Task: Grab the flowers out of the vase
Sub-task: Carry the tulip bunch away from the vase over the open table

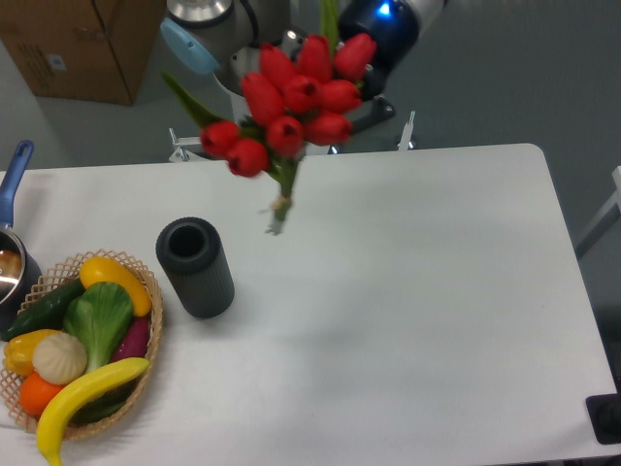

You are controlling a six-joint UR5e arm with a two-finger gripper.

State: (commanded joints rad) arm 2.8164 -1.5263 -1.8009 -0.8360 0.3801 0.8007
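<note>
The flowers hang in the air in the upper middle of the frame, wholly free of the vase, which stands alone on the desk at centre left with its round mouth showing dark and empty. The bunch's long axis runs from the red blooms at the top, just left of the arm's blue-lit wrist, down and slightly leftward to the string-tied stem ends. Those stem ends are the lowest part, and they sit to the upper right of the vase mouth, clearly apart from it, with bare desk showing between the two.

The jaws themselves cannot be made out: the blooms and leaves cover the place where they would close, near the upper right of the bunch. I cannot tell from this view how they stand. Since nothing else touches the bunch, my judgement is that they are clenched on it somewhere among the upper stems or leaves, behind the tulip heads.

The relation that matters for what comes next is the offset between stem tips and vase: the tips lie to the right of the mouth and, as far as one fixed view allows, above its rim, so the lift looks essentially done. Any further travel should carry the bunch away to the right rather than back over the vase, as the dangling stem ends would be the first part to catch it.
</note>
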